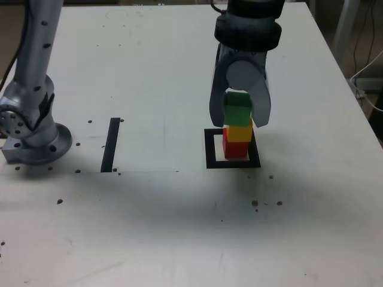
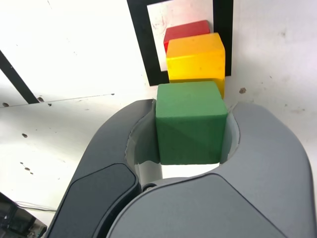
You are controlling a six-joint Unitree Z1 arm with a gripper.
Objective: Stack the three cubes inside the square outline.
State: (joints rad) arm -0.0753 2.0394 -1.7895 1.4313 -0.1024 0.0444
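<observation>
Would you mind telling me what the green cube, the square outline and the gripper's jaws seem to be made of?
Green cube: looks like painted wood or dense foam, matte, with crisp edges and no glare; the pictures leave it open.
Square outline: probably black tape or print, flat on the white table, slightly glossy.
Gripper: its jaws look like moulded grey plastic, smooth, with a soft sheen and rounded contours.
</observation>
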